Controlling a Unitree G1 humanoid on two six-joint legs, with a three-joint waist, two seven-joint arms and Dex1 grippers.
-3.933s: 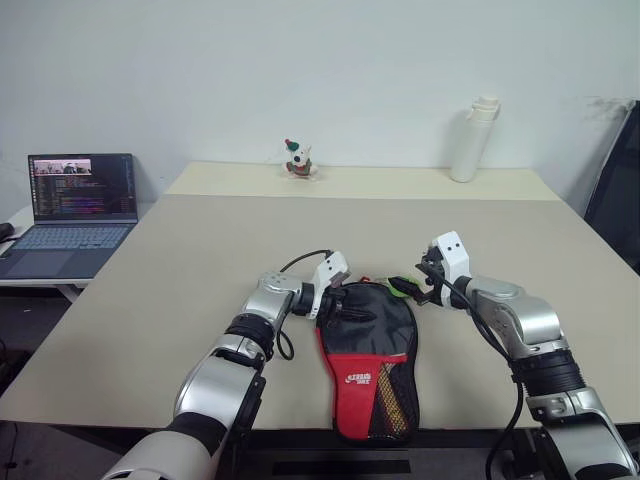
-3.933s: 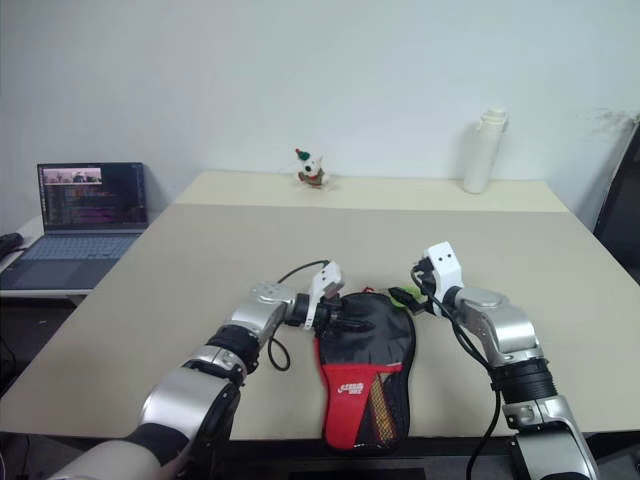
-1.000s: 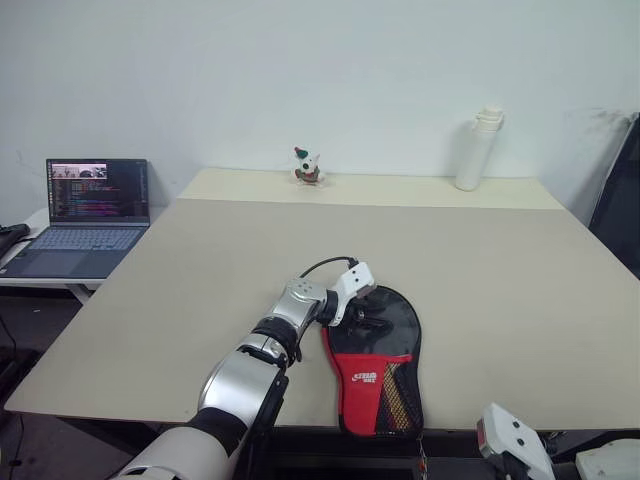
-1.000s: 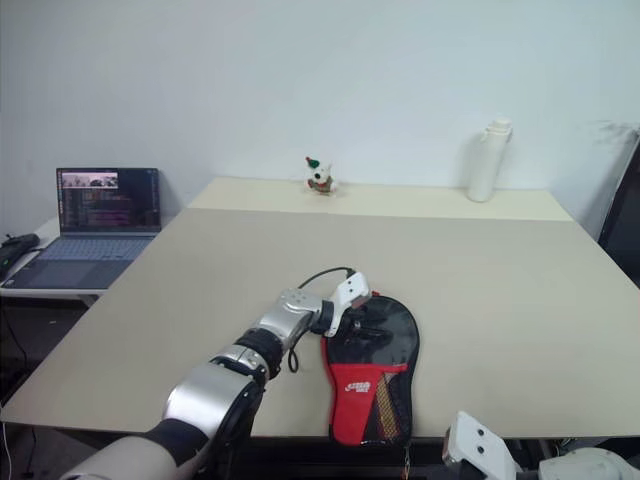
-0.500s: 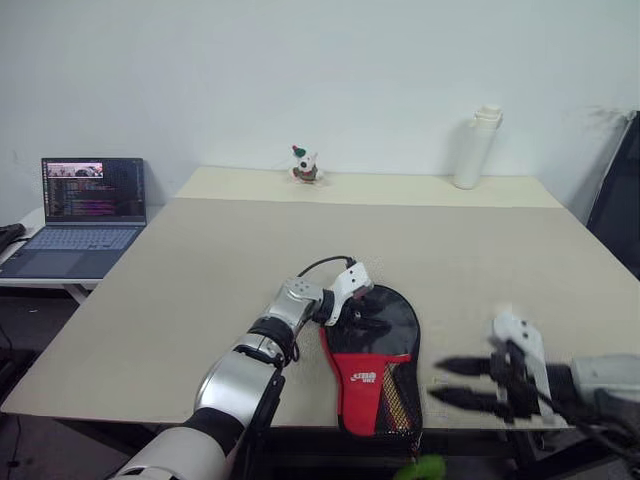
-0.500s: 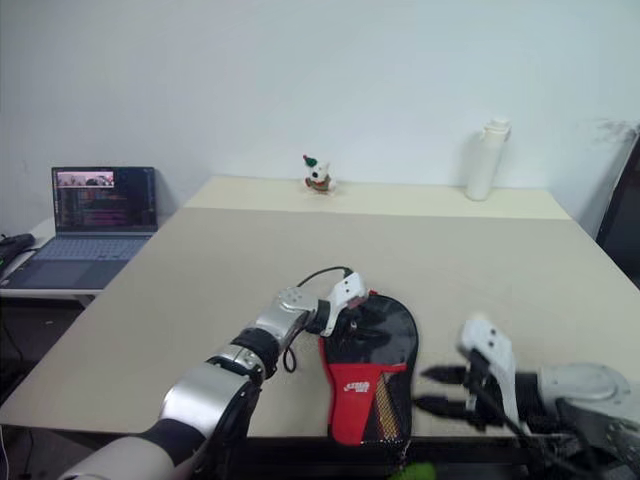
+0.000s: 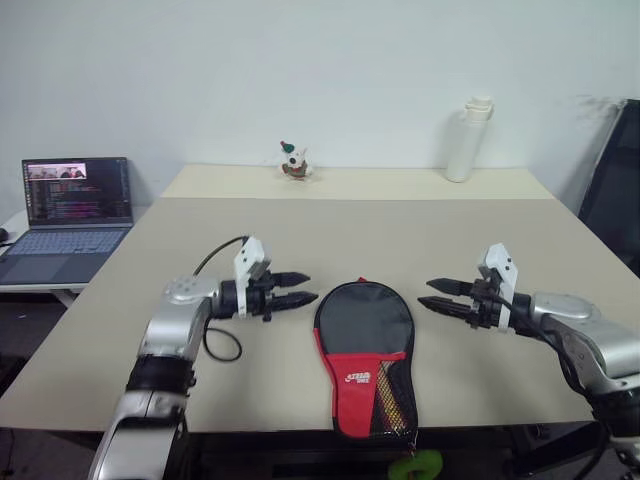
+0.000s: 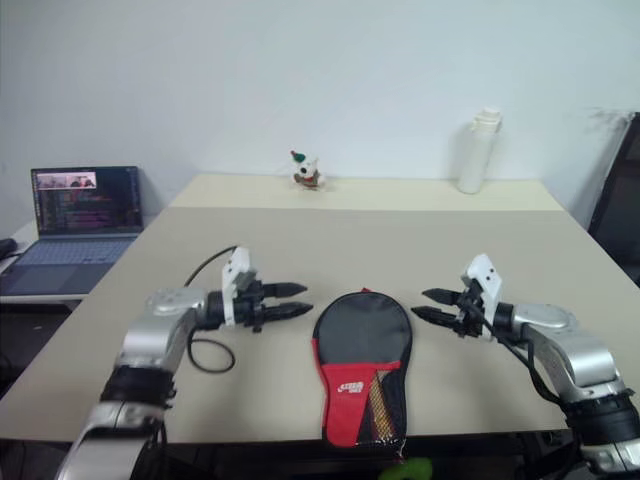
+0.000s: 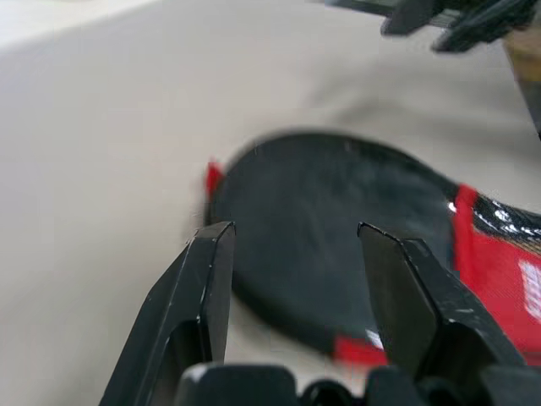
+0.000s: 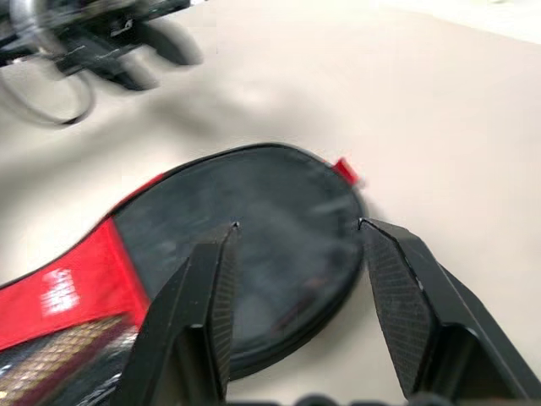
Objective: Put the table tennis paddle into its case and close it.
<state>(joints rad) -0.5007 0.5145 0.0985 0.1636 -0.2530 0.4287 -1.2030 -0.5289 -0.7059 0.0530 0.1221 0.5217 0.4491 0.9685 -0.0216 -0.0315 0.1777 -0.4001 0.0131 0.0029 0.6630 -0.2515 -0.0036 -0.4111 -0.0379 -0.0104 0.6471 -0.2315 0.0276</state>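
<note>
Black and red fabric makes up the soft paddle-shaped case (image 7: 364,350), which lies flat near the front edge of the beige table (image 7: 380,225), its rounded black part toward 12 o'clock and its red logo panel and mesh toward 6 o'clock. Light wood with a red edge shows through the mesh, which looks like the handle of the table tennis paddle (image 7: 386,395) inside; the blade itself is hidden.

At 9 o'clock from the case hangs the left gripper (image 7: 296,288), its two black fingers parted and holding nothing, tips pointing at the case's rounded part but clear of it. At 3 o'clock the right gripper (image 7: 438,295) mirrors it, fingers likewise apart and empty, just short of the fabric.

At the table's far edge stand a small white toy figure (image 7: 292,160) and a tall white bottle (image 7: 465,140). An open grey laptop (image 7: 68,215) sits on a side surface at 9 o'clock.
</note>
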